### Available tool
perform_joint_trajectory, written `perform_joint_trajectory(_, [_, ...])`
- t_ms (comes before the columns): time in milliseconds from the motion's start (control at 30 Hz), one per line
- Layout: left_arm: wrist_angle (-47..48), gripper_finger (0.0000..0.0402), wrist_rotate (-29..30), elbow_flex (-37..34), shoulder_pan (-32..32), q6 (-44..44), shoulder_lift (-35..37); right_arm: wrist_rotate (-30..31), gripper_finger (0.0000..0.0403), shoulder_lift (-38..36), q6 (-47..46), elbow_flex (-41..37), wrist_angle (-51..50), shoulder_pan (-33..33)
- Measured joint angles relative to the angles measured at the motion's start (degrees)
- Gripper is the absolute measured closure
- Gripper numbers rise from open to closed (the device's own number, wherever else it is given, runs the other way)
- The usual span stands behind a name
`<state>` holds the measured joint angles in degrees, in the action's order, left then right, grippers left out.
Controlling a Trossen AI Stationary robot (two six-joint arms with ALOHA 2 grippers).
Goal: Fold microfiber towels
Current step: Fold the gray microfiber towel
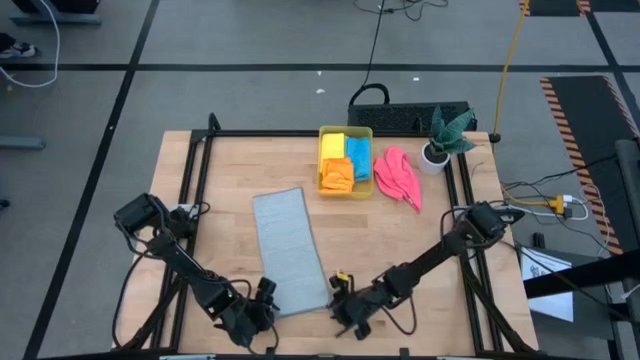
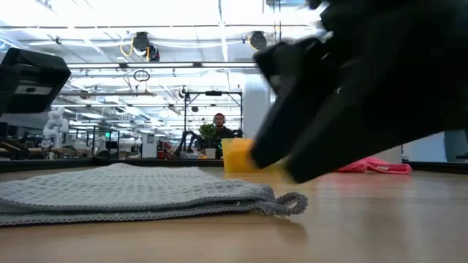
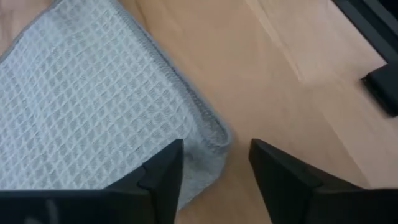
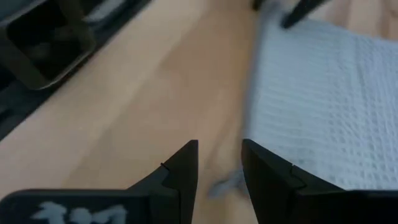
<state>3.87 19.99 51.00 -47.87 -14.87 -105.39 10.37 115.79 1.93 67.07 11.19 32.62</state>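
You've got the grey towel [image 1: 289,250] lying flat on the worktop [image 1: 470,280], folded into a long strip running from the middle toward the near edge. Your left end effector [image 1: 262,306] sits at the strip's near left corner, fingers [image 3: 163,177] spread and released, nothing gripped; the corner lies between them in the left wrist view. Your right end effector [image 1: 343,301] is just beside the near right corner, fingers [image 4: 184,168] parted with bare wood between them, holding nothing. At the far side, the yellow bin [image 1: 346,191] holds the yellow towel [image 1: 332,146], blue towel [image 1: 357,158] and orange towel [image 1: 336,175]. The pink towel [image 1: 398,176] lies crumpled just right of the bin, and the potted plant [image 1: 441,140] stands right of that.
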Motion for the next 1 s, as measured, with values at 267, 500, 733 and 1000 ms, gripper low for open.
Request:
perform_joint_trajectory(267, [-2.3,0.0334,0.8,-0.2,-1.6,-0.7,0.6,4.6,0.0288,0.0,19.9,0.0,-3.0,2.0])
perform_joint_trajectory(500, [-2.8,0.0392,1.2,-0.2,-2.5,-2.2,0.7,4.3,0.0247,2.2,25.4,0.1,-0.5,-0.8])
perform_joint_trajectory(733, [-2.7,0.0374,2.5,-0.2,-2.5,-3.3,0.7,5.3,0.0197,2.1,34.4,0.1,1.2,0.5])
perform_joint_trajectory(1000, [-2.4,0.0391,2.6,-0.2,-2.5,-4.0,0.8,7.8,0.0181,2.0,37.0,0.0,2.1,3.1])
